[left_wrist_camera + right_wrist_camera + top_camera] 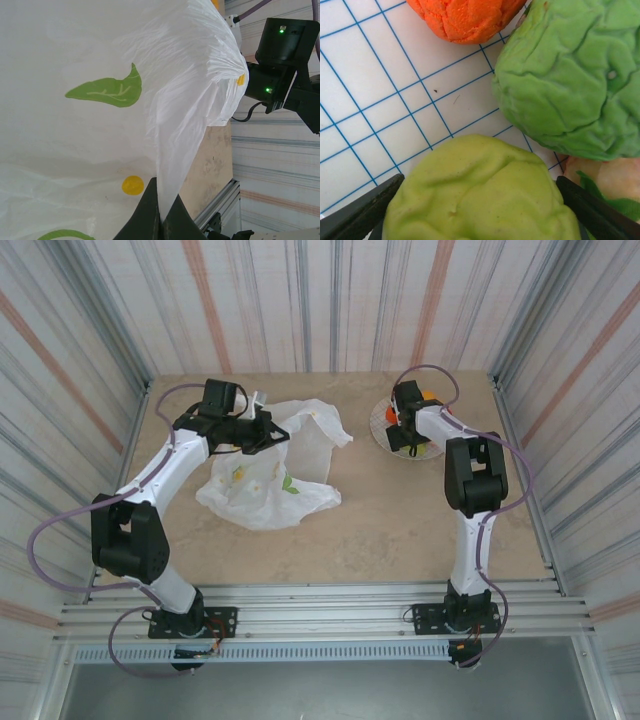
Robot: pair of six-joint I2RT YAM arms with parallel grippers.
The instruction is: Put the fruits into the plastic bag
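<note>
- the yellow-green fruit (480,200) lies on the checked plate (380,100), at the bottom of the right wrist view
- a dark green fruit (570,75) sits just beside it, an orange fruit (465,17) is a bit further off, and a pale one with a green leaf (615,177) peeks in at the corner
- the right gripper (480,180) has its fingers (360,215) spread around that yellow-green fruit, one at each side and right up against it. Honestly can't tell if they're squeezing or just touching
- from the top camera the plate (382,418) is at the far right of the table (380,530), with the right gripper (403,435) over it
- the plastic bag (275,470) is well apart from the fruits — it's crumpled on the far left part of the table, leaf and lemon print showing
- the left gripper (262,430) is over the middle of the bag; in its wrist view the jaws are pinched together on a fold of the bag (165,125), with the film rising from the left gripper (162,200)
</note>
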